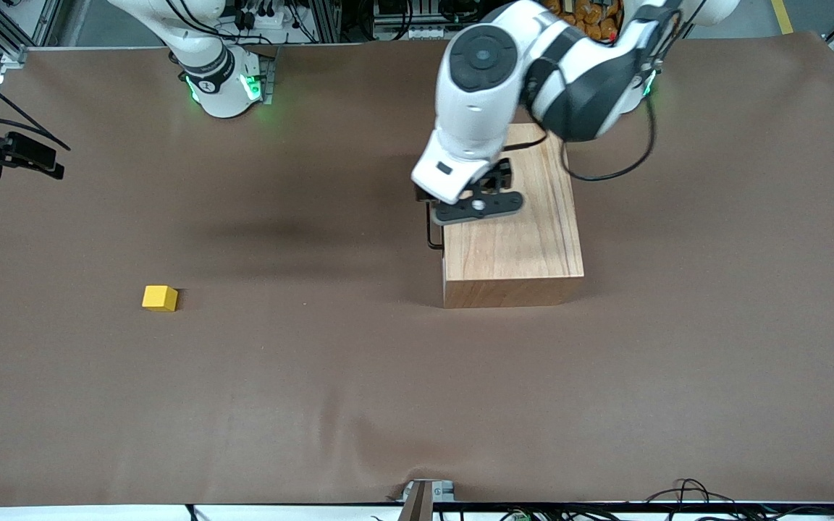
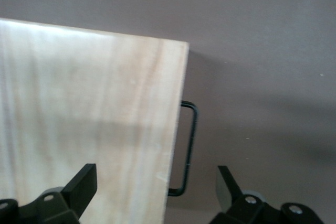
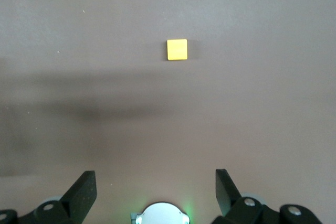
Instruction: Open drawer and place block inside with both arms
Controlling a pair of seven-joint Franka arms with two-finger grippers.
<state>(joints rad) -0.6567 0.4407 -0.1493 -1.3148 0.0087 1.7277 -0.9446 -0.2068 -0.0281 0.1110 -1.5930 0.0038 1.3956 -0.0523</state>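
Note:
The wooden box (image 1: 518, 239) stands on the brown table with its drawer shut. The drawer's black handle (image 1: 432, 231) faces the right arm's end of the table. My left gripper (image 1: 458, 201) hovers over the box's handle edge and is open. In the left wrist view, my left gripper (image 2: 156, 184) has one finger (image 2: 84, 182) over the box top (image 2: 89, 119) and the other past the handle (image 2: 191, 145). The yellow block (image 1: 160, 297) lies toward the right arm's end, nearer the front camera. My right gripper (image 3: 156, 179) is open and empty, high over the table, with the block (image 3: 177, 49) in its view.
The right arm's green-lit base (image 1: 223, 87) stands at the table's back edge and also shows in the right wrist view (image 3: 160, 214). A black cable (image 1: 605, 174) loops off the left arm beside the box. A silver-grey metal mount (image 1: 15, 153) sits at the table's edge.

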